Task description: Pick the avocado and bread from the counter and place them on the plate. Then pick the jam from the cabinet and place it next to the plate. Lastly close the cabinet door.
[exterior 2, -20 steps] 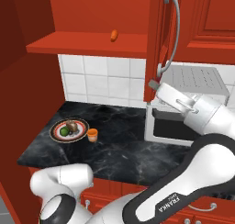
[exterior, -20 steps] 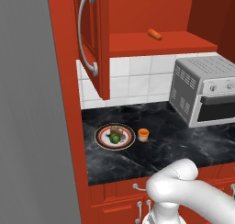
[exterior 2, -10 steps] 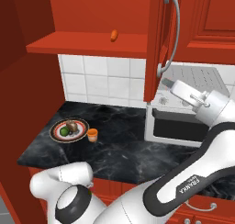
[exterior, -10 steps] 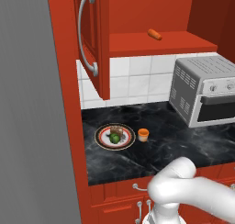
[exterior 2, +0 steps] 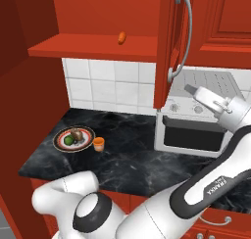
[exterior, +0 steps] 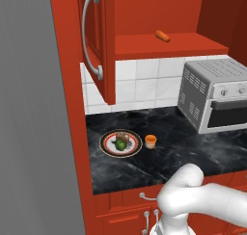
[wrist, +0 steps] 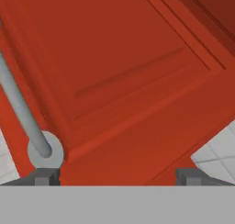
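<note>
- On the black marble counter [exterior: 193,152] sits the round red-rimmed plate [exterior: 107,147], carrying the small dark-green avocado [exterior: 120,144] and the brown chunk of bread [exterior: 123,136].
- Just beside the plate stands the squat orange jam jar [exterior: 151,141].
- Close before the tall red panelled cabinet door [wrist: 137,81], near its curved silver handle [wrist: 23,108], the two-finger gripper [wrist: 117,176] has its jaws spread wide, holding nothing.
- Behind the door, the red wall cabinet [exterior 2: 98,17] stands open.

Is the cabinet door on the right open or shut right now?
Open. The cabinet door stands swung out edge-on, leaving the shelf with a small orange item exposed.
</note>
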